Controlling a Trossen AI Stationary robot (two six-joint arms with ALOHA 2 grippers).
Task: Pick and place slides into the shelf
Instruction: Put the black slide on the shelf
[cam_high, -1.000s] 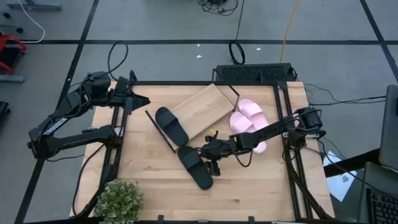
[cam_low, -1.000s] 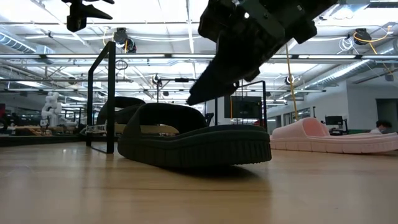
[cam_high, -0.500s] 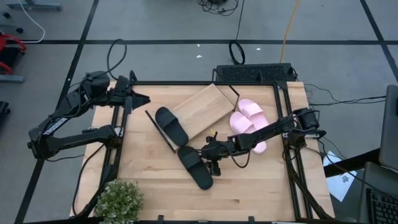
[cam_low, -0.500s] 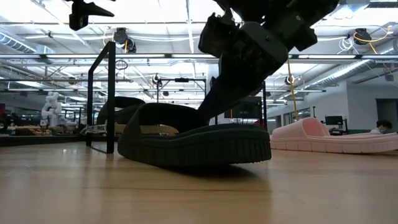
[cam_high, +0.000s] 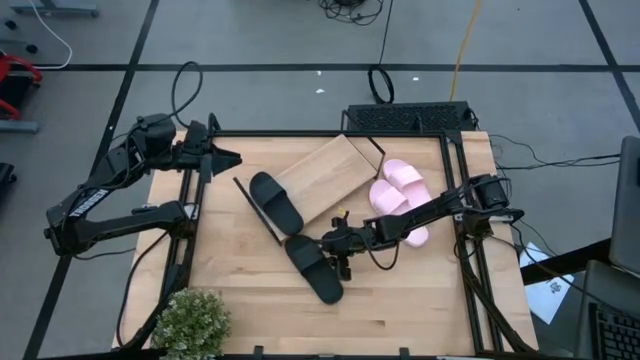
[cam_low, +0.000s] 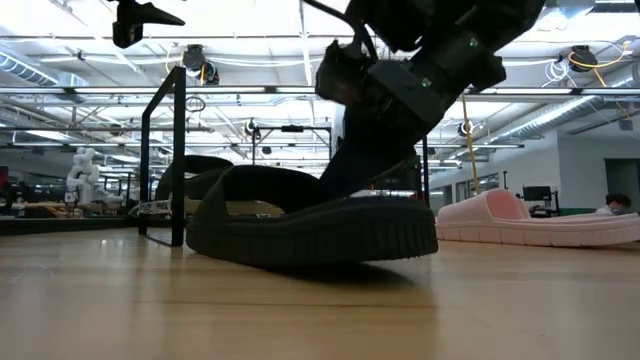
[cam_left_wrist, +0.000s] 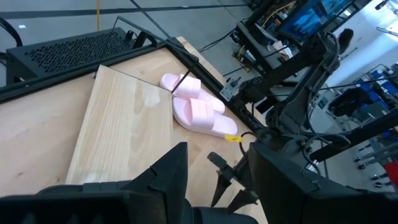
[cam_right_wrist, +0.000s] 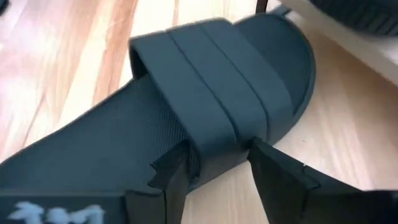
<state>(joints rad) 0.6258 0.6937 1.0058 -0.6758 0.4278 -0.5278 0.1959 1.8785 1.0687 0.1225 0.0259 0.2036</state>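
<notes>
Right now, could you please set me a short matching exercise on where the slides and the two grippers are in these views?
Things:
1. black slide on the table
2. other black slide
3. pink pair
4. left gripper

Places:
a. beside the shelf's right end
b. raised by the table's left edge, away from the slides
c. lying on the shelf
d. its side edge and strap between the right gripper fingers

Pairs: 1-d, 2-c, 3-a, 4-b

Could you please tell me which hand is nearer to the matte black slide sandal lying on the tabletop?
Right. The right hand straddles that black slide sandal's strap edge; the left hand waits at the table's far left corner, well away.
</notes>
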